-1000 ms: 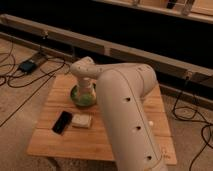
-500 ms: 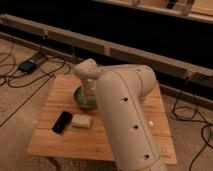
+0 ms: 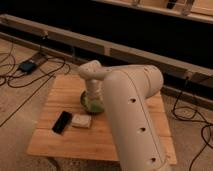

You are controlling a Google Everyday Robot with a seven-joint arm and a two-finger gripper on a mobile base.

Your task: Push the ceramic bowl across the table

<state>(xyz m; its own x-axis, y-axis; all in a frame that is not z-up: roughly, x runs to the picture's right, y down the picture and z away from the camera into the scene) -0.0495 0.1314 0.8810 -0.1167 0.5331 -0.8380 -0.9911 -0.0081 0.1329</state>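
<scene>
Arm point(image 3: 132, 117) of white plastic is reaching over the table point(image 3: 60, 97), its gripper point(image 3: 93, 95) pressing down at the ceramic bowl point(image 3: 90, 102) near the table's middle, finger state impossible to tell, with a black phone point(image 3: 62, 122) and pale block point(image 3: 81, 121) lying just before the bowl.

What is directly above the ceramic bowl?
The arm's end with the pincer is over the ceramic bowl, reaching into it. Most of the bowl is covered; only its left part shows on the table.
</scene>
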